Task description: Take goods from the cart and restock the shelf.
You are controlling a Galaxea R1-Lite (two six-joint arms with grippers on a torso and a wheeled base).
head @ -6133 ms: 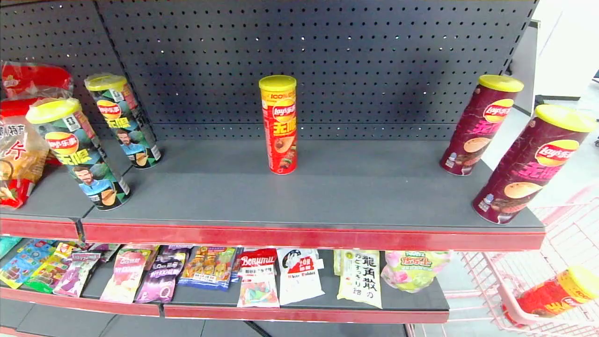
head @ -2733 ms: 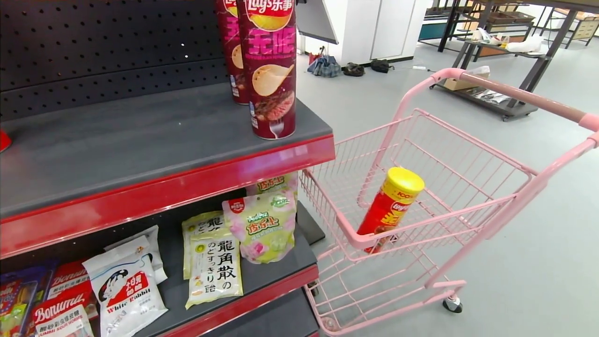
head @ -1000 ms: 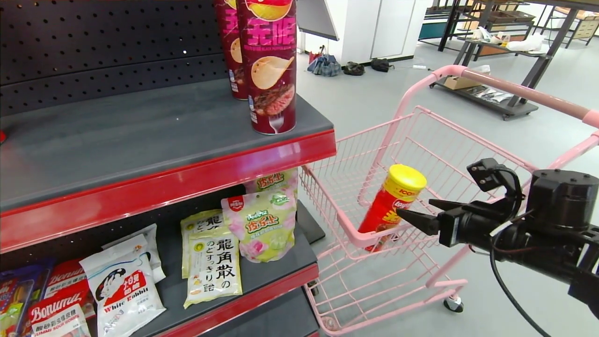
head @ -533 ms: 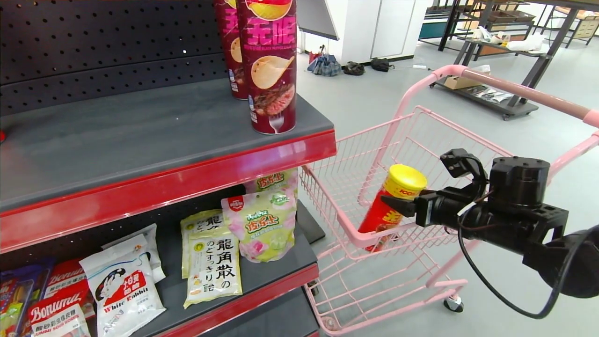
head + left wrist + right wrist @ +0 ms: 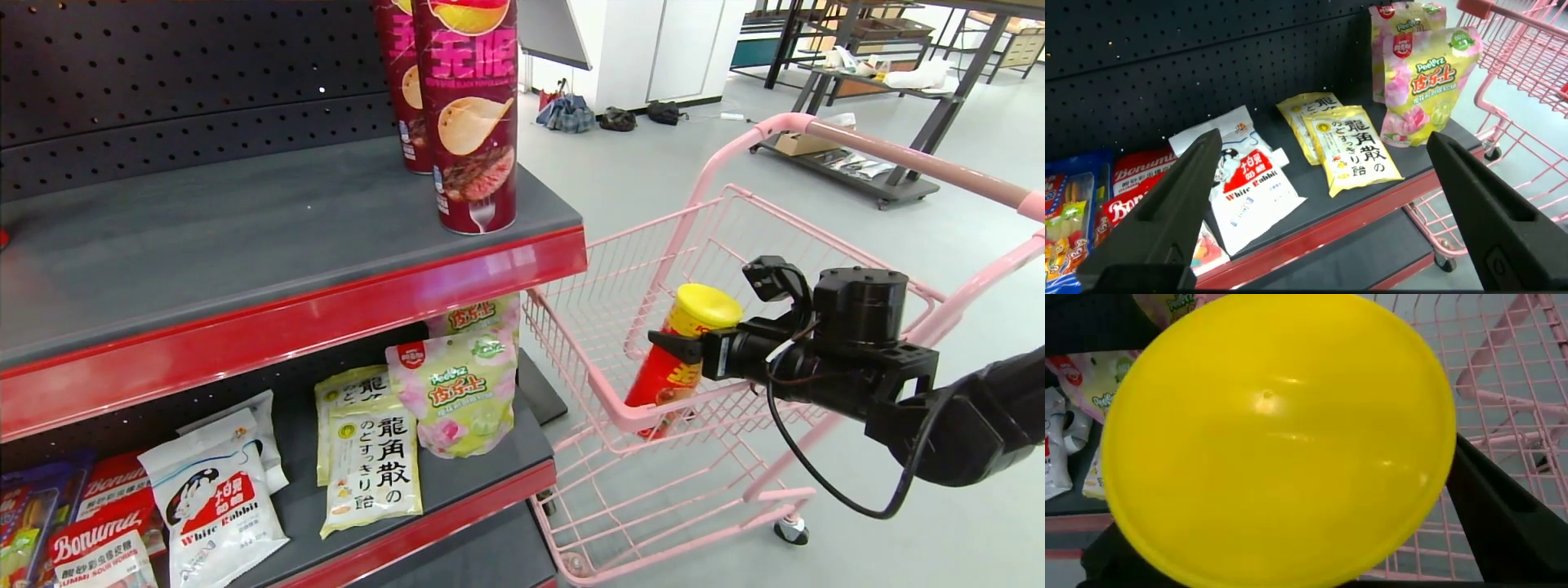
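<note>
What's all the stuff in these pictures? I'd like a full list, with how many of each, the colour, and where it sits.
upper shelf: one, grey with red edge, top
lower shelf: one, grey with red edge, beneath it
tall chip cans: two, maroon, upright at the upper shelf's right end
pouches: two, green and pink, right end of the lower shelf
flat bags: two, yellow and white, beside the pouches
other snack bags: several, white, red, blue, farther left
cart: one, pink wire, right of the shelves
chip can: one, red with yellow lid, leaning in the cart
left gripper: one, black, open, above the lower shelf's bags
right gripper: one, black, at the chip can just under its lid
</note>
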